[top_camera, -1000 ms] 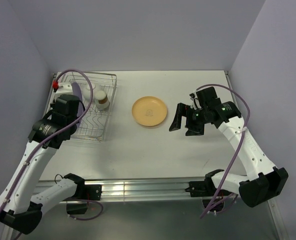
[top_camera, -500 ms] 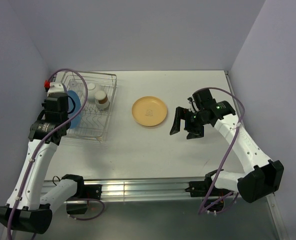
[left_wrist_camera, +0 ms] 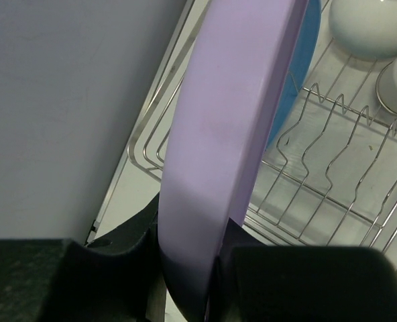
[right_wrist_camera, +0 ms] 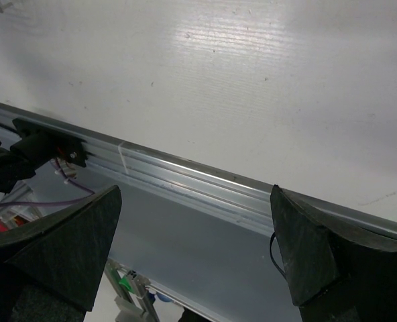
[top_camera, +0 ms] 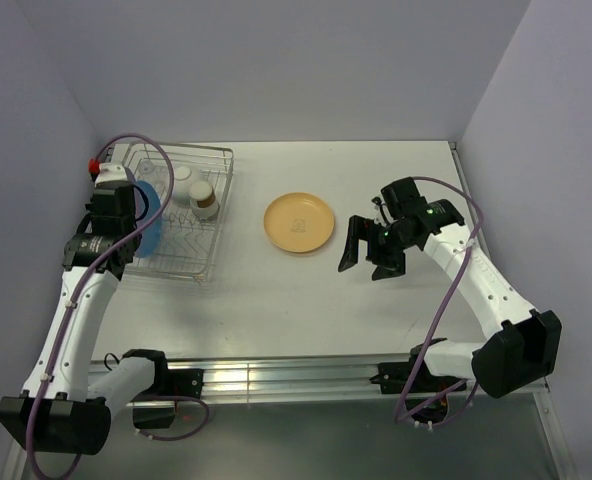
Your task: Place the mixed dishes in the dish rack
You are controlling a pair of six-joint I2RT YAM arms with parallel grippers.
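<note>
Purple plate [left_wrist_camera: 232,134] stands on edge, rim clamped in left hand [left_wrist_camera: 185,265], over dish rack [top_camera: 216,152] at counter's far-left corner, beside blue plate [left_wrist_camera: 294,87]. Judged stiff, light, slick; rim grip suits. Yellow-orange plate [top_camera: 299,222] lies mid-counter. Right hand [top_camera: 368,250] hovers nearby, fingers apart, empty.

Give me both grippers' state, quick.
Left gripper: closed on the purple plate.
Right gripper: open, holding nothing.

The left gripper [left_wrist_camera: 188,268], jaws clamped on the purple plate [left_wrist_camera: 232,134], has swung from above the dish rack [top_camera: 191,245] to its left rim, uncovering the blue plate [top_camera: 149,228]. The right gripper [top_camera: 368,252] has its wrist drawn slightly toward the rack.
</note>
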